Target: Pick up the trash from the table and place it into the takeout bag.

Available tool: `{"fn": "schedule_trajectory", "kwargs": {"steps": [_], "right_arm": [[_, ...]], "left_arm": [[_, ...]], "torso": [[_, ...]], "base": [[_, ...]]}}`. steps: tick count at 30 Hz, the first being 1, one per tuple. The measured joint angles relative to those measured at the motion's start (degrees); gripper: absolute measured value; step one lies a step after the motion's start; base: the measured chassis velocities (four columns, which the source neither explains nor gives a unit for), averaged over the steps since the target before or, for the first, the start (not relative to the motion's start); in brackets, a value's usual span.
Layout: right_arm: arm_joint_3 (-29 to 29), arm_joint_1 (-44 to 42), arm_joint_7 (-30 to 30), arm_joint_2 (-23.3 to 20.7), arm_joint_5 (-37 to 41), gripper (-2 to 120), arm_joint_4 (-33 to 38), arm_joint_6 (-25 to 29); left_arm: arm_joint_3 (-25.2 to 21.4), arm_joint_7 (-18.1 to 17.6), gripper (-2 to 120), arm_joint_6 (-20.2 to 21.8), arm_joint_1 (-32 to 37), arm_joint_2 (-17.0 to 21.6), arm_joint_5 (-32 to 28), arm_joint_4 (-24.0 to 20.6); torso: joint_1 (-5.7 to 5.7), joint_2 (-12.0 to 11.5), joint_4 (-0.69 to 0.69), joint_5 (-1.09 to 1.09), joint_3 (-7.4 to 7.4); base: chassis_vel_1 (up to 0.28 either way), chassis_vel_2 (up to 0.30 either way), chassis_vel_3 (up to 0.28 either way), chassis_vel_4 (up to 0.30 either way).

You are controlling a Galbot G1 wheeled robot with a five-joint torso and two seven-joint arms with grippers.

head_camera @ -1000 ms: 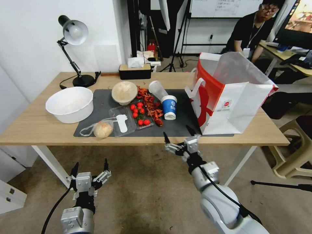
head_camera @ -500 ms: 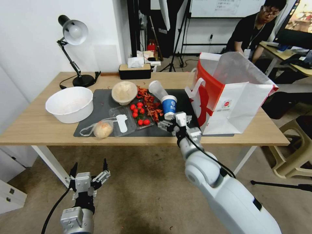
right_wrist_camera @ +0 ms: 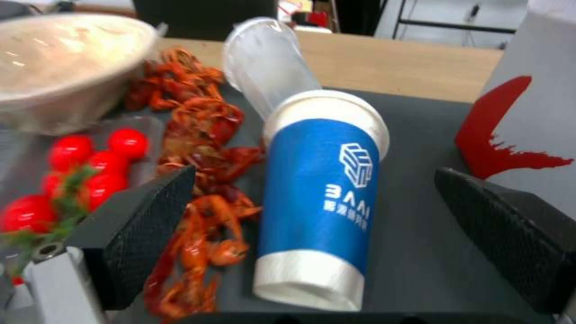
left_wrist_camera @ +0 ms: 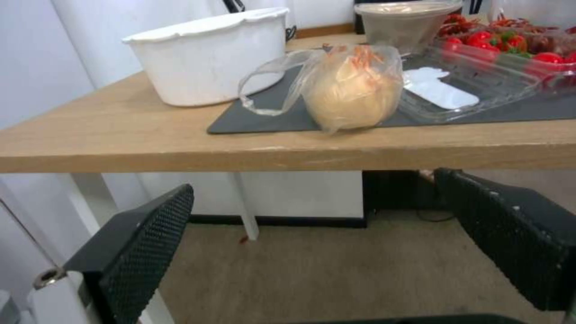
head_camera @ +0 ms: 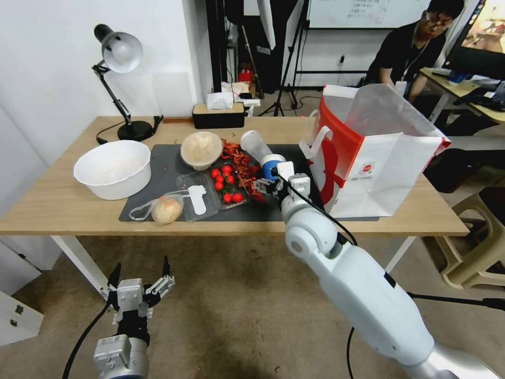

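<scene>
The blue-and-white paper cup (right_wrist_camera: 321,193) stands on the dark grey mat (head_camera: 168,171), which covers the middle of the table (head_camera: 58,202). The right gripper (right_wrist_camera: 312,216) is level with the cup, jaws spread wide, one finger on each side of it and neither touching. A clear plastic cup (right_wrist_camera: 264,63) lies tipped against the paper cup's far side. Red crayfish shells (right_wrist_camera: 201,135) crowd the cup on the side of the left finger (right_wrist_camera: 141,220), with cherry tomatoes (head_camera: 225,184) in a clear tray just past them. The takeout bag (head_camera: 379,152) stands open on the cup's other side — its red panel near the right finger (right_wrist_camera: 510,229). Farther from the cup sit a round tan bowl (head_camera: 201,149), a bagged bun (left_wrist_camera: 348,92) and a white tub (head_camera: 113,168). The left gripper (head_camera: 138,288) hangs below the table edge, jaws apart.
</scene>
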Motion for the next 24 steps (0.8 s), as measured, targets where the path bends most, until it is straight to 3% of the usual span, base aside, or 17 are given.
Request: {"fn": "schedule_trajectory", "kwargs": {"steps": [11, 24], "right_arm": [[0.68, 2.74, 2.12, 3.71, 3.38, 100, -6.32, -2.25], [1.86, 2.60, 2.14, 4.94, 4.16, 100, -9.14, -3.22]], "left_arm": [[-0.18, -0.23, 100, -0.08, -0.06, 0.08, -0.32, 0.34], [-0.15, -0.30, 100, -0.08, -0.23, 0.27, -0.48, 0.73]], "torso": [[0.00, 0.00, 0.00, 0.00, 0.00], [0.00, 0.00, 0.00, 0.01, 0.00]], "base": [[0.000, 0.000, 0.000, 0.000], [0.000, 0.000, 0.000, 0.000]]}}
